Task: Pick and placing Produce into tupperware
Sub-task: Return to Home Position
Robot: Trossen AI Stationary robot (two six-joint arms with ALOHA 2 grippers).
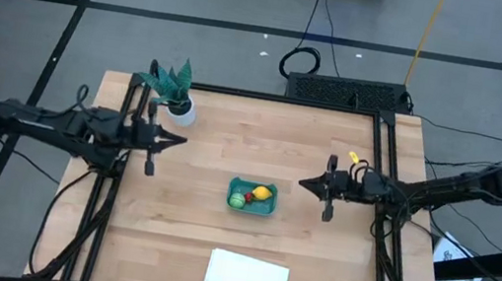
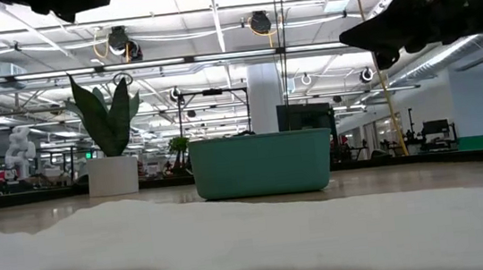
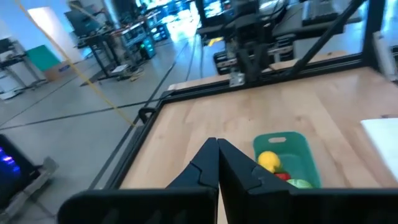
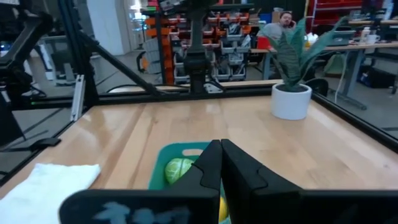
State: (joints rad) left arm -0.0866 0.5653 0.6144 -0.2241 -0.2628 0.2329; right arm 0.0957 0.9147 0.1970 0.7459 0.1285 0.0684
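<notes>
Left gripper (image 1: 182, 140) and right gripper (image 1: 304, 181) both pressed together over wooden table (image 1: 191, 206), workshop (image 2: 219, 92) beyond.

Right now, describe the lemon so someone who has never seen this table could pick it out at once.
On the wooden table, find the teal container near the middle. Three toy pieces lie inside; the lemon is the yellow oval one at the end nearer the right gripper, beside a smaller red piece and a round light-green one.
</notes>
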